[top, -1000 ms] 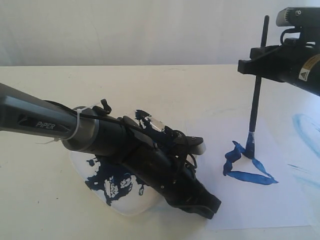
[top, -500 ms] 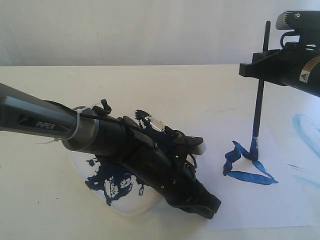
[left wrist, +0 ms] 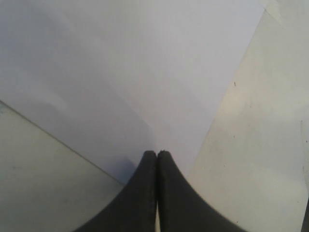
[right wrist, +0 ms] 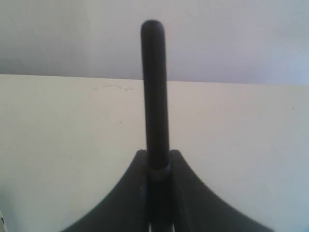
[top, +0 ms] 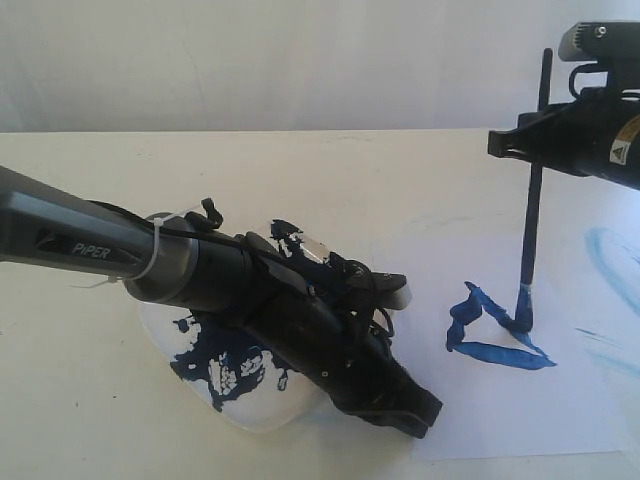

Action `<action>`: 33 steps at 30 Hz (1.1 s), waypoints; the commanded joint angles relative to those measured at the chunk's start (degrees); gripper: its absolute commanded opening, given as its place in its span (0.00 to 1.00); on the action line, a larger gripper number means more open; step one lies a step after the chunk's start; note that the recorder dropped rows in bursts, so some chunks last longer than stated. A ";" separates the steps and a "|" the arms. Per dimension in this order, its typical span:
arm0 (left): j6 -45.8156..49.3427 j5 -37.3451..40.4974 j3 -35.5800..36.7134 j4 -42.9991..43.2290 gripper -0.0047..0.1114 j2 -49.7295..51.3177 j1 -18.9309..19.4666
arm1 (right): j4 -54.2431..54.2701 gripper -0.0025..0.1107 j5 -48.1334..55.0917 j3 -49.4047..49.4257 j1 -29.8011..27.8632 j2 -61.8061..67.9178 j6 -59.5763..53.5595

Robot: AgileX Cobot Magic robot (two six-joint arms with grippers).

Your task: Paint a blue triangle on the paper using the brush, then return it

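Cream tabletop (top: 330,180) meets plain white wall (top: 300,60), back half open. White paper sheet (top: 580,400) front right. Right claw (right wrist: 158,162) grips thin black brush (top: 531,230), left claw (left wrist: 157,157) is closed.

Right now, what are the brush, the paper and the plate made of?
Brush: smooth black handle with a dull sheen, plastic or painted wood; I cannot tell which. Paper: thin, matte white sheet lying flat. Plate: hard white, slightly shiny under paint smears, maybe ceramic or plastic.
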 commanded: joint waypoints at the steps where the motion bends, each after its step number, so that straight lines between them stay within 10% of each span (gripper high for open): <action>1: -0.81 1.08 0.78 0.35 0.04 1.58 -0.28 | 0.01 0.02 2.08 -0.13 -0.13 -0.74 0.76; 33: -0.81 1.08 0.78 0.35 0.04 1.58 -0.28 | 0.23 0.02 11.54 -0.13 -0.13 -4.15 0.76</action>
